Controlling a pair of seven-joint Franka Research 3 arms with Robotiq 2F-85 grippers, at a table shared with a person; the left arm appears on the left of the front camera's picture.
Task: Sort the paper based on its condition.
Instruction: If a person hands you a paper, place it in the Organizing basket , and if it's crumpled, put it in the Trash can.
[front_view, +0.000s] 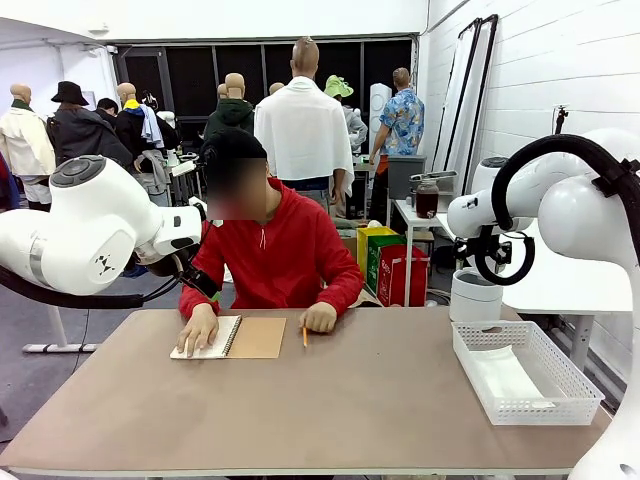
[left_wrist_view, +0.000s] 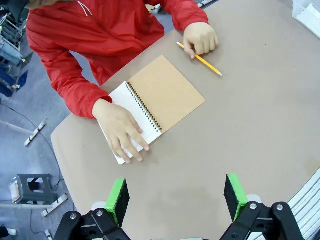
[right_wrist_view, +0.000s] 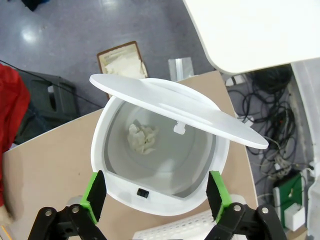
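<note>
The notebook (front_view: 230, 337) lies open on the table (front_view: 330, 420) just in front of the person (front_view: 270, 250), at the table's far edge, with one hand (front_view: 198, 328) flat on its page. Just right of the notebook, the other hand (front_view: 319, 318) holds a pencil (front_view: 305, 335) against the table. Well to the right of the notebook sits a basket (front_view: 525, 372) with paper (front_view: 505, 378) in it, and behind the basket, on the table's corner, stands a bin (right_wrist_view: 160, 160) with crumpled paper (right_wrist_view: 142, 138) in it.
</note>
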